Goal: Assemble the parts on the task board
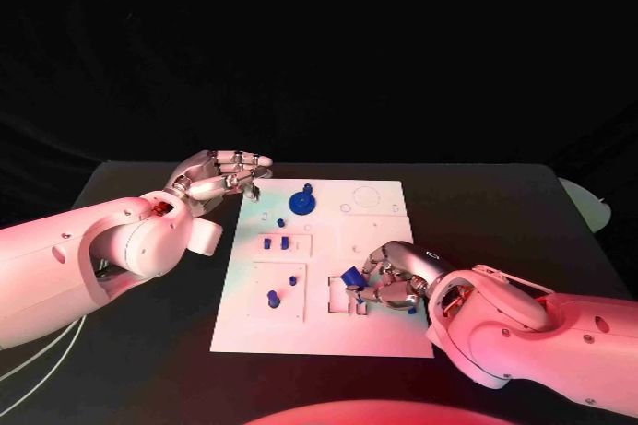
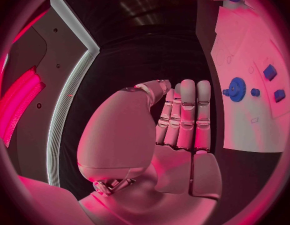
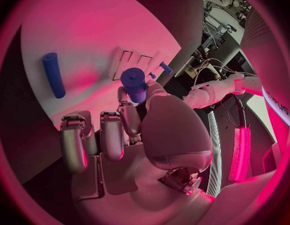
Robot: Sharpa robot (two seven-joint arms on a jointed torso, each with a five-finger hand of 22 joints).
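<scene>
Right hand (image 1: 388, 282) is pinching a small blue part (image 1: 351, 277) over the near right of the white task board (image 1: 379, 337). Left hand (image 1: 219, 174) is hovering empty, fingers straight and together, at the board's far-left corner. Board is lying mid black table (image 1: 133, 181); a blue gear (image 1: 303, 202) is sitting at its far side.

No legible text, labels, brands or numbers. Partial dark lettering on the white arm (image 3: 279, 102) beyond the right robot hand (image 3: 129, 130) is unreadable.
</scene>
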